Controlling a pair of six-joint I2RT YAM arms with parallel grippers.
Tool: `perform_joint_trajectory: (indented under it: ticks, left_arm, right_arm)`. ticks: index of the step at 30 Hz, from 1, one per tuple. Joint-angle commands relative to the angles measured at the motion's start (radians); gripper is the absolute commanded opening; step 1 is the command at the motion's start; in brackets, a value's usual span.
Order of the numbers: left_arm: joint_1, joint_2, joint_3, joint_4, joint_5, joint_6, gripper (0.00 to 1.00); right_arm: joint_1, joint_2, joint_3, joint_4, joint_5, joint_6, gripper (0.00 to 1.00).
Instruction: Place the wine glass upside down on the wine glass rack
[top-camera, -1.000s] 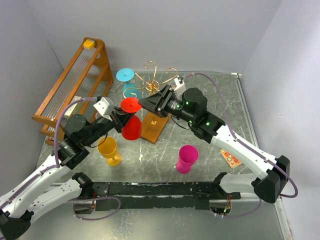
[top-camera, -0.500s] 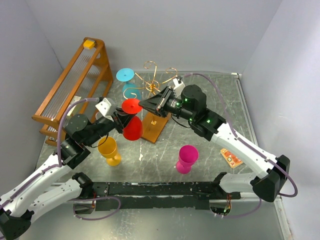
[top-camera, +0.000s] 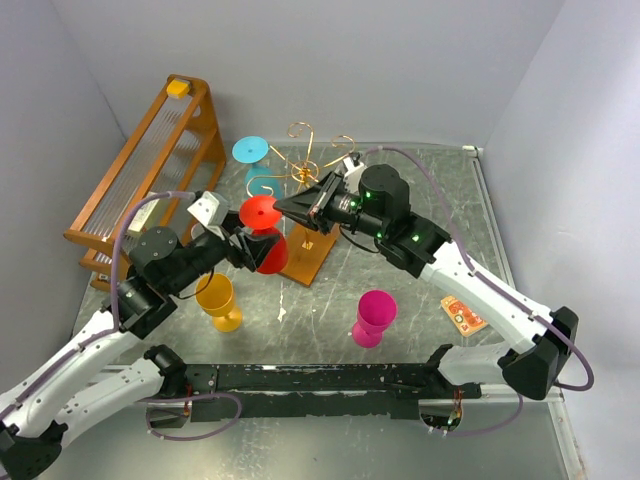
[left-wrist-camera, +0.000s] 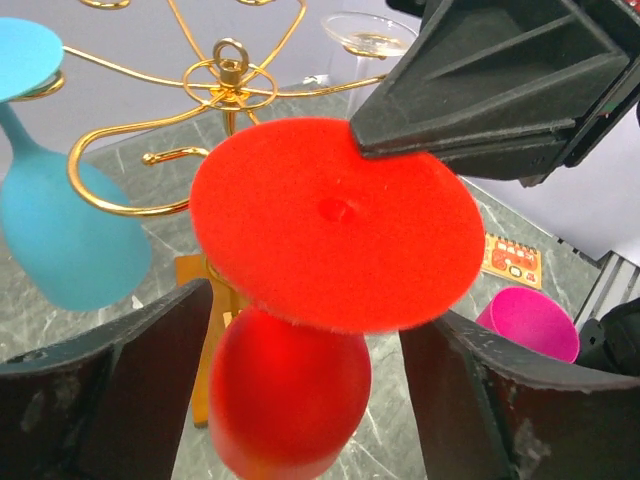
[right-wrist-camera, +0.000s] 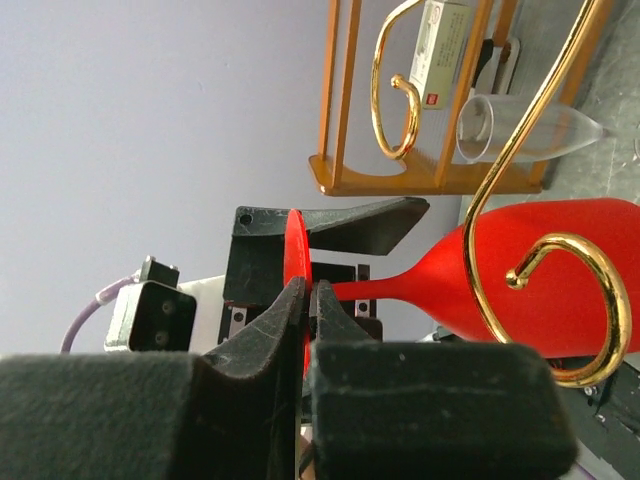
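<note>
The red wine glass (top-camera: 264, 228) hangs upside down in the air, foot up, just left of the wine glass rack (top-camera: 309, 163), a gold scroll stand on a brown wooden base (top-camera: 306, 258). My right gripper (top-camera: 283, 208) is shut on the rim of the glass's round foot (right-wrist-camera: 294, 250); its jaws pinch the thin disc edge (left-wrist-camera: 335, 220). My left gripper (left-wrist-camera: 310, 320) stands open, a finger on each side of the red bowl (left-wrist-camera: 290, 390) with gaps showing. A gold scroll arm (right-wrist-camera: 600, 300) crosses in front of the bowl in the right wrist view.
A cyan glass (top-camera: 252, 160) hangs inverted on the rack's left arm, a clear glass (left-wrist-camera: 370, 35) on its far side. A yellow goblet (top-camera: 218, 300) and a magenta goblet (top-camera: 373, 318) stand near the front. An orange wooden frame (top-camera: 150, 170) lines the left wall; a small card (top-camera: 463, 315) lies at the right.
The right gripper closed on the foot of the red glass. The left gripper, shut on the glass before, has opened. The glass barely moved.
</note>
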Motion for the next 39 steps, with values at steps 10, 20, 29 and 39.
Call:
perform_joint_trajectory:
  ticks: [10, 20, 29, 39]
  left_arm:
    - [0.001, -0.185, 0.057, -0.251, -0.143, -0.023, 0.9]
    - [0.001, -0.292, 0.018, -0.313, -0.215, -0.018, 0.9]
    - [0.005, -0.38, -0.064, -0.278, -0.246, -0.018, 0.9]
    - [0.007, -0.39, -0.078, -0.299, -0.256, -0.023, 0.9]
  right_arm:
    - [0.003, -0.008, 0.058, -0.077, 0.175, 0.049, 0.0]
    - [0.005, 0.045, 0.123, -0.115, 0.285, -0.002, 0.0]
    - [0.016, 0.118, 0.182, -0.105, 0.345, -0.041, 0.0]
    - [0.034, 0.086, 0.183, -0.12, 0.479, -0.065, 0.0]
